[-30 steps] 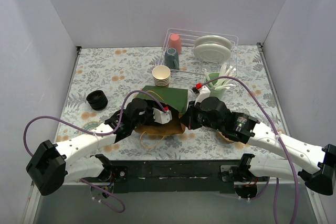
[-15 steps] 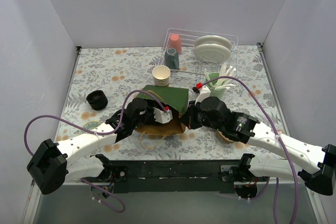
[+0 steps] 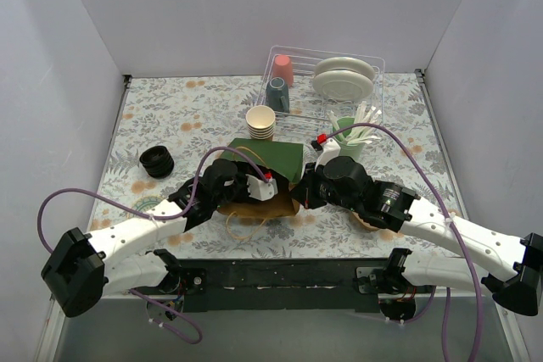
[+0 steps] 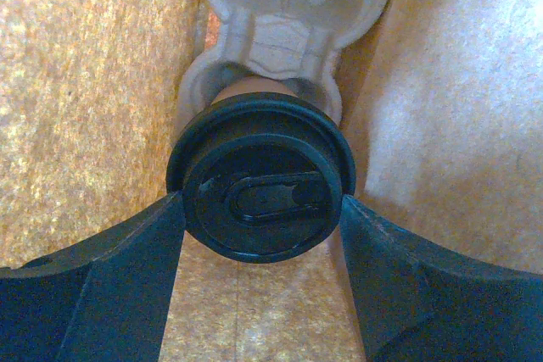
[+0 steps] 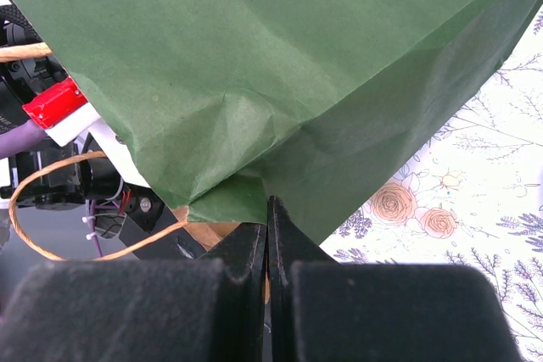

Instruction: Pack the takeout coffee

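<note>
From above, the green bag lies on its side on the counter, mouth toward the near edge. The left arm reaches into that mouth from the left. The right tool sits at the mouth's right edge. The string handle loops loose on the counter just beside the left arm. I'd worry that a withdrawing wrist catches it and drags the whole bag.

From the left wrist, the coffee is deep inside the bag, brown paper walls on both sides. The left tool stands fairly wide, one finger touching each side of the black lid, so it looks to be gripping the coffee there. That is the weak point: a hold on the lid can pop it off, or let the cup slip out below. A pale moulded piece wraps the cup's far side. It may be a carrier, though I cannot tell whether the cup is seated in it. If not, letting go could leave the cup rolling.

From the right wrist, the right tool is fully closed, its fingers pinching a small corner of the bag's rim. The hold is on very little paper. If that corner tears or slides free, the mouth could sag onto the left arm and the coffee.
</note>
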